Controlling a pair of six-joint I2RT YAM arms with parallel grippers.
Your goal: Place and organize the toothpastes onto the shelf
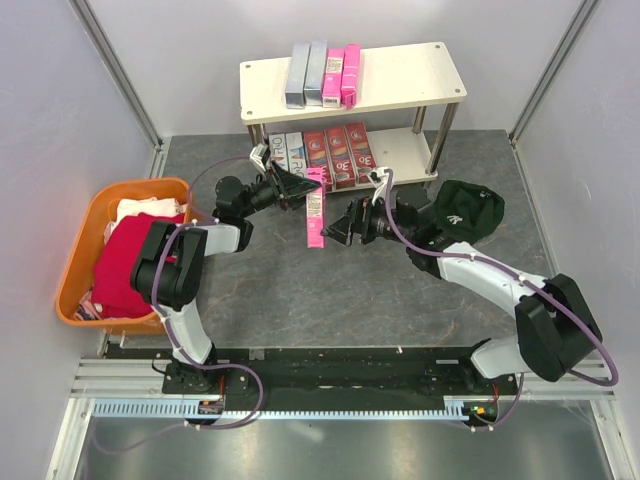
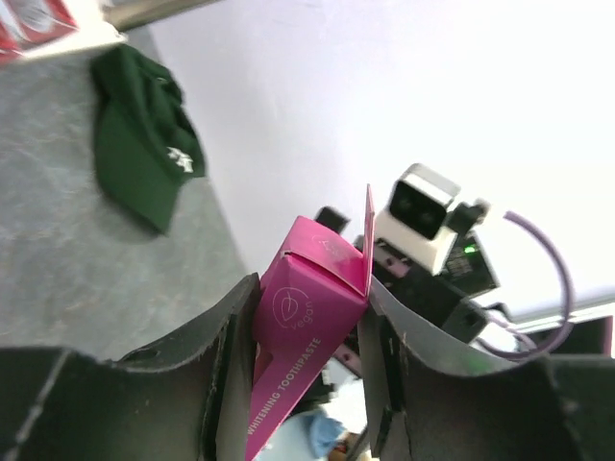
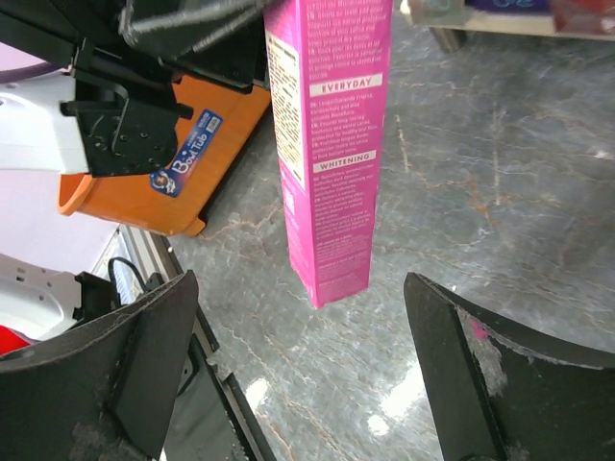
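Four toothpastes (image 1: 322, 74) lie side by side on the upper board of the shelf (image 1: 420, 70) — two silver-grey, two pink — and a row of boxes (image 1: 325, 152), red ones and white ones, stands on the lower board. Your left gripper (image 2: 310, 283) is clamped on one end of a pink toothpaste box (image 1: 314, 215), which hangs over the table (image 1: 260, 290) just in front of the shelf. Your right gripper (image 3: 300, 283) has its jaws wide apart — the free end of the box is before the gap and touches neither finger. You see a dark green cap (image 1: 462, 210) lying near the right arm.
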